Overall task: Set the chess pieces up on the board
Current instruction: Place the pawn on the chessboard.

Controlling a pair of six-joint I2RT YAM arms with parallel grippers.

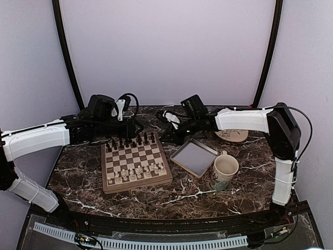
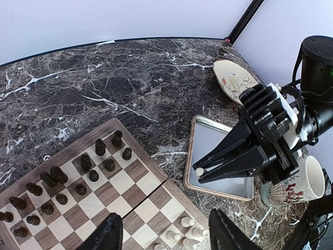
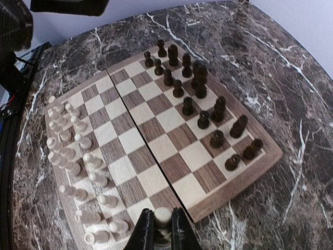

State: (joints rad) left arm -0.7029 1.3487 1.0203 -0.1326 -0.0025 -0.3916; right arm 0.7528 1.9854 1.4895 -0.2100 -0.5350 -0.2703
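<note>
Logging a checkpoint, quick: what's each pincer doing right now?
Left pincer: open, empty.
Right pincer: closed on a cream chess piece.

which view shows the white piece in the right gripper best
Right wrist: the cream piece sits close up in the right gripper, its rounded top clear. Left wrist shows only a small pale knob at that gripper's tips. Top external shows the gripper, but the piece is too small to make out.

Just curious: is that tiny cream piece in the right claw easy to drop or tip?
The cream piece in the right gripper looks tiny beside the mug, so probably light. Its rounded, smooth top may slip. Slender, it likely tips easily.
</note>
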